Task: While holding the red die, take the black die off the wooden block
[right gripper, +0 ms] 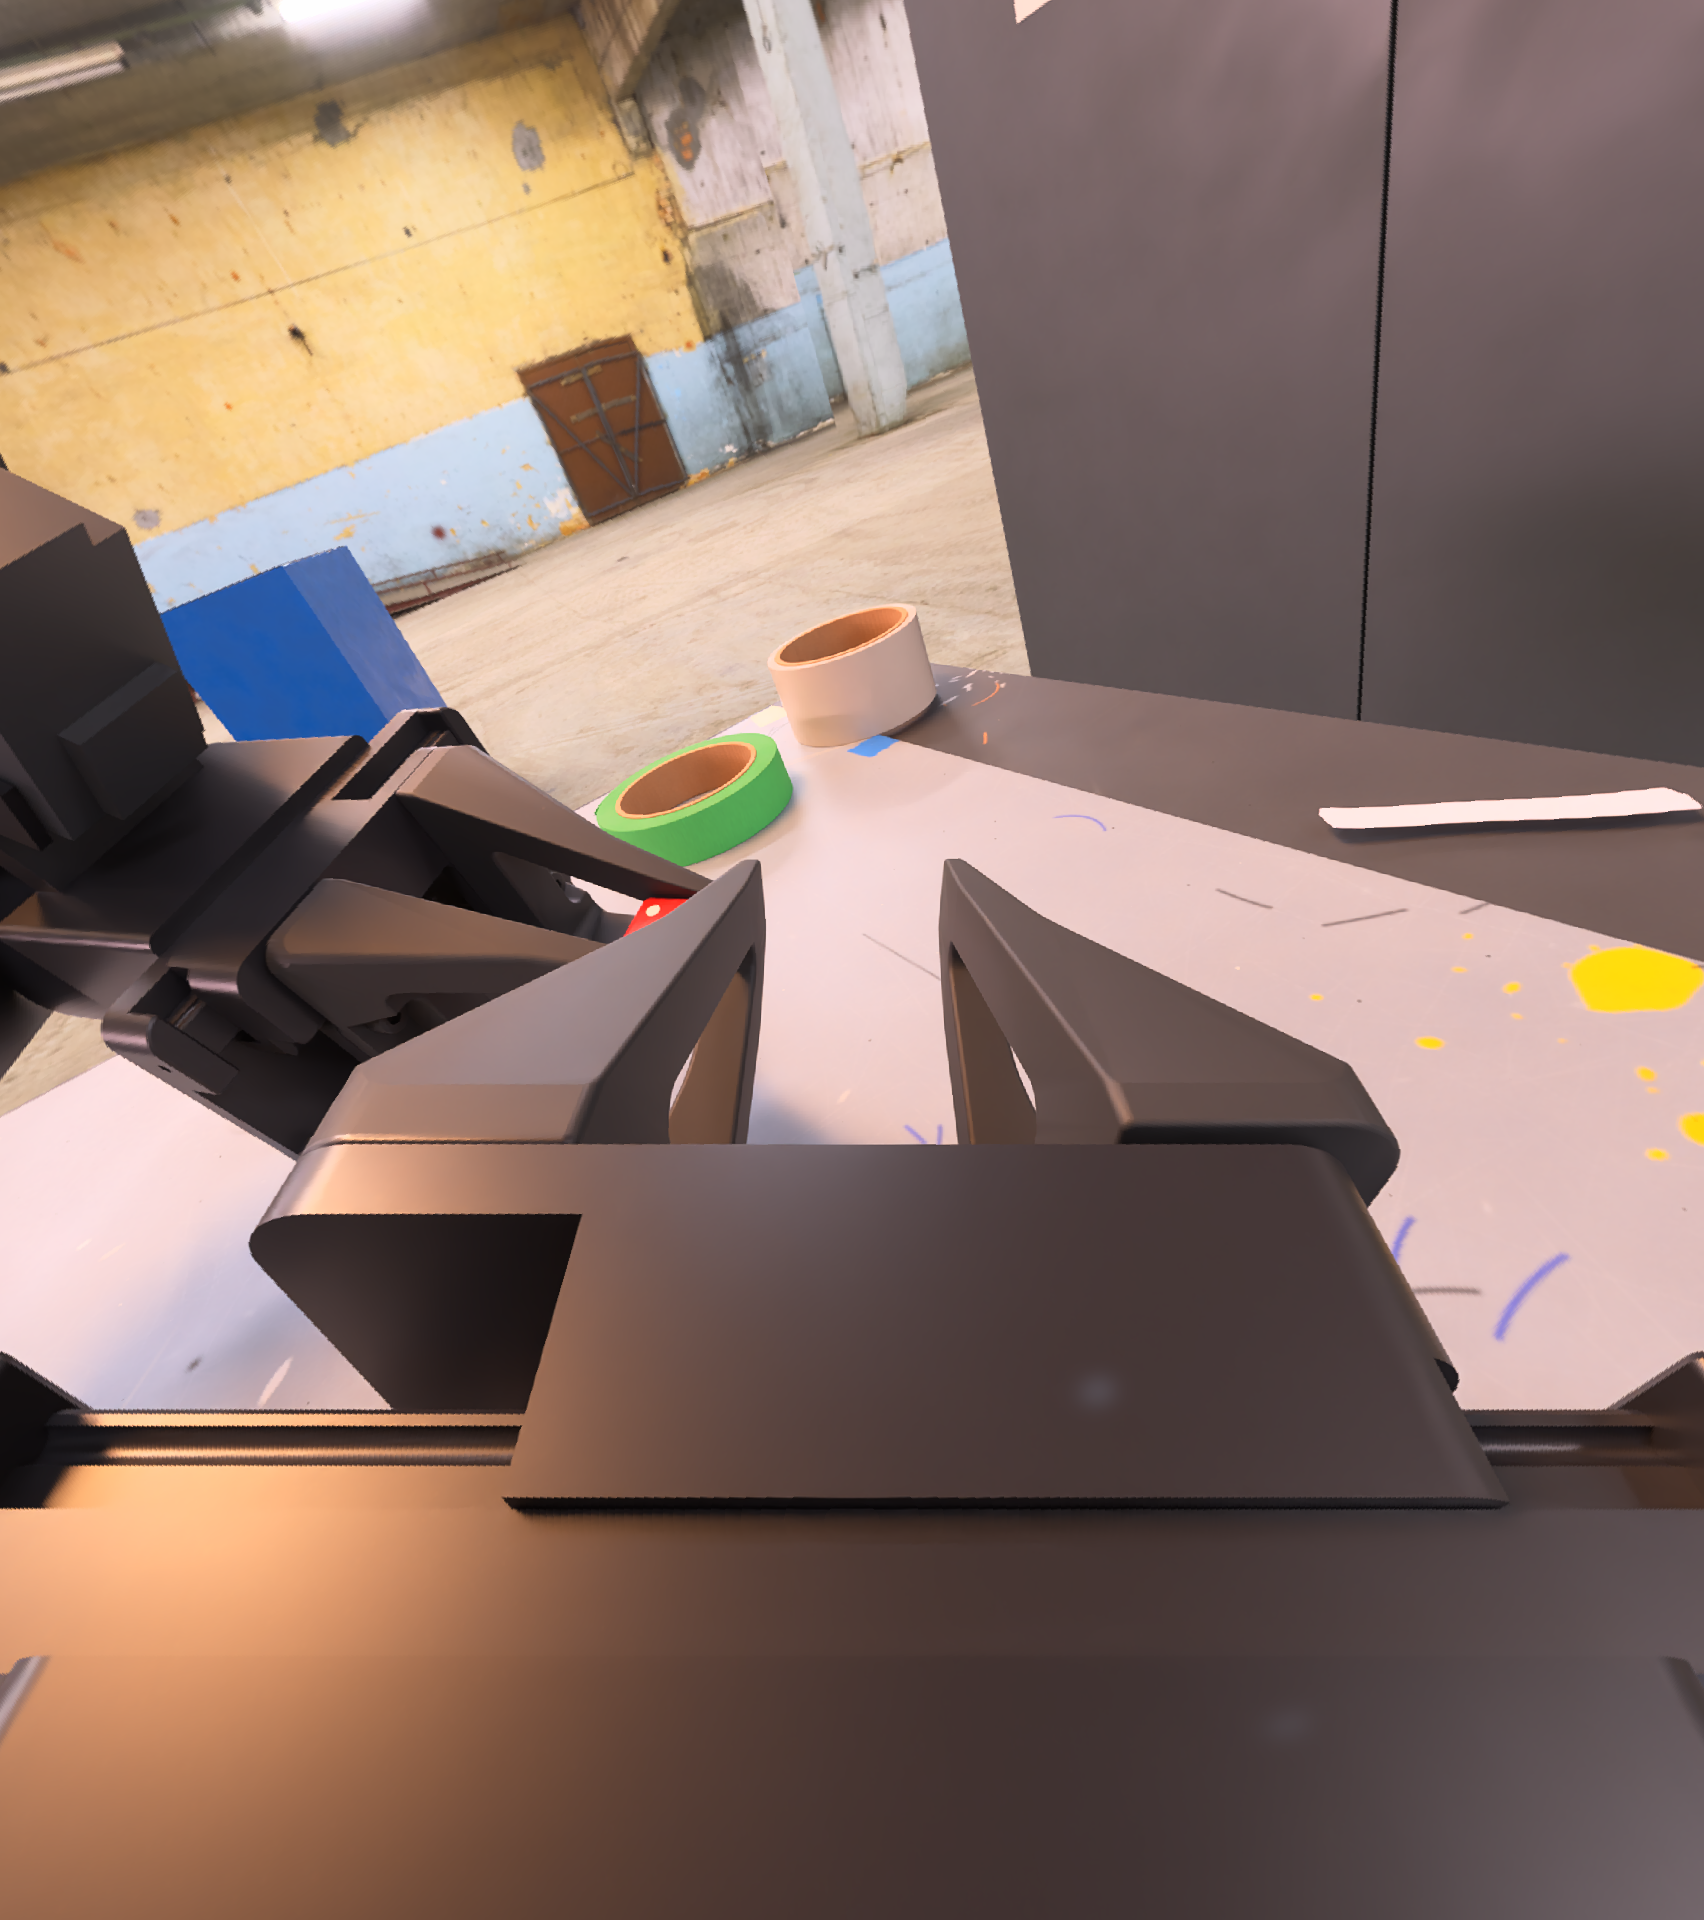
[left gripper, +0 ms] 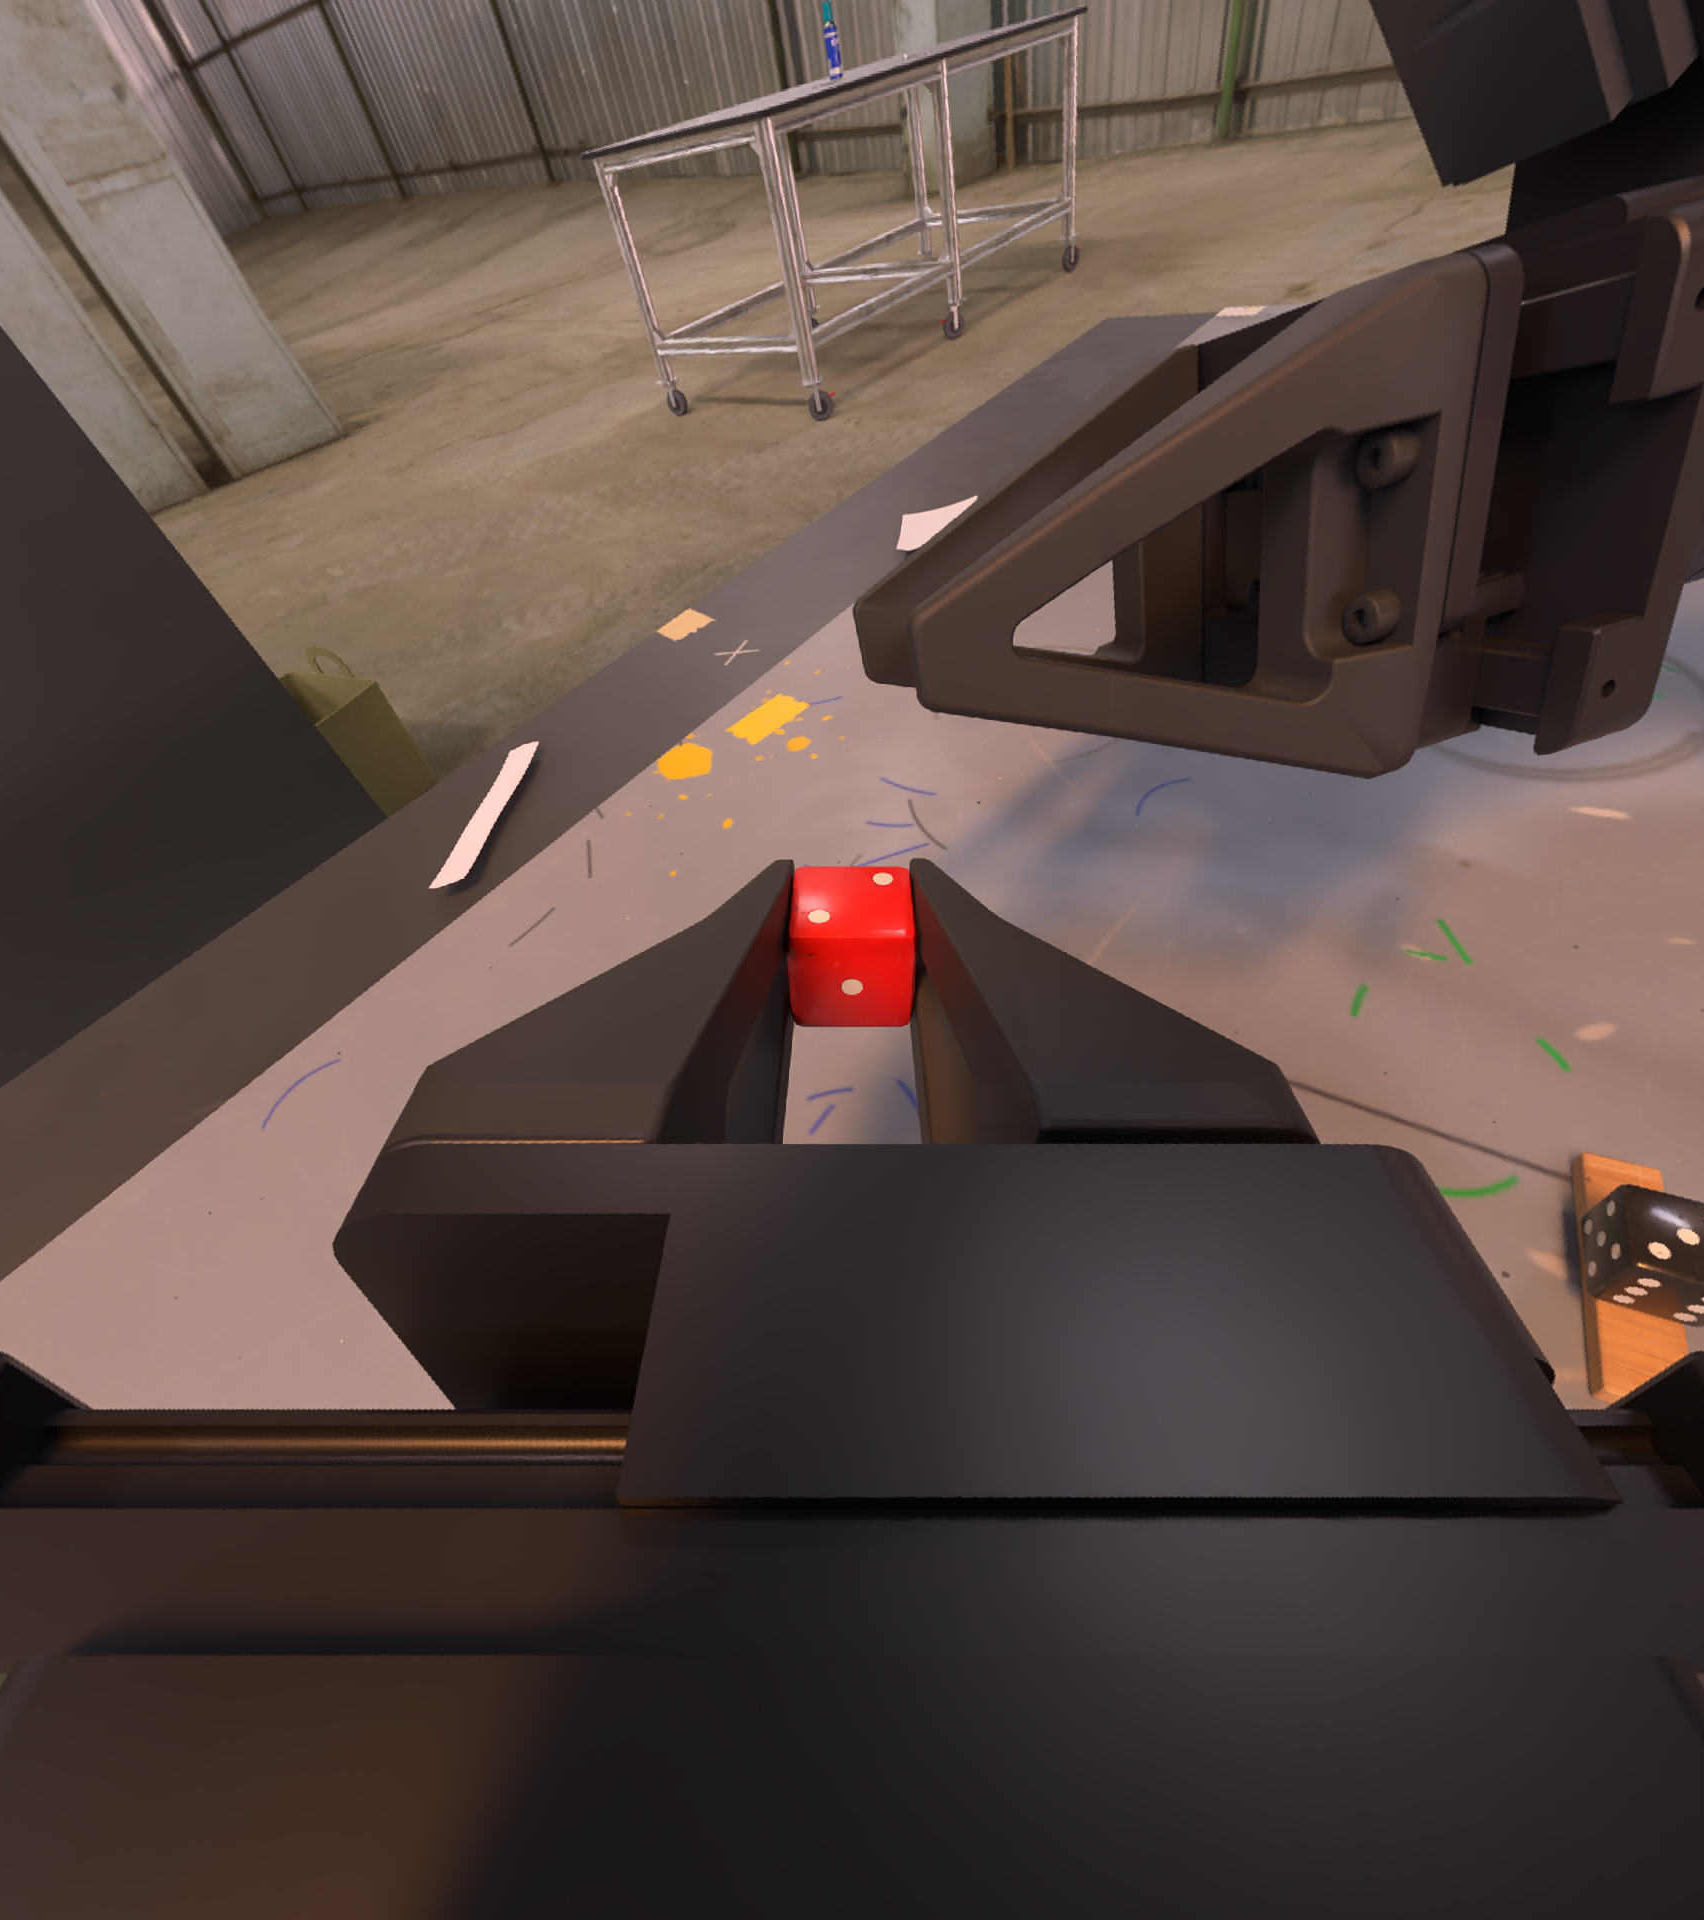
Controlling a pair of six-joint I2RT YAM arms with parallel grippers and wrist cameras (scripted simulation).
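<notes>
The left hand (left gripper: 851, 940) grips the red die (left gripper: 850, 945); the right hand (right gripper: 853, 883), partly open and empty, must next reach the black die (left gripper: 1667, 1257) on the wooden block (left gripper: 1625, 1351).

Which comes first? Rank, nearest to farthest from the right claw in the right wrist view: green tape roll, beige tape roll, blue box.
1. Green tape roll, just ahead-left of the right claw.
2. Beige tape roll, behind it at the table edge.
3. Blue box, on the floor, left.

No legible text or brand in either view, small pencilled cross mark (left gripper: 736, 651) on table's dark edge band (left gripper: 619, 707), dice bearing pips only
</notes>
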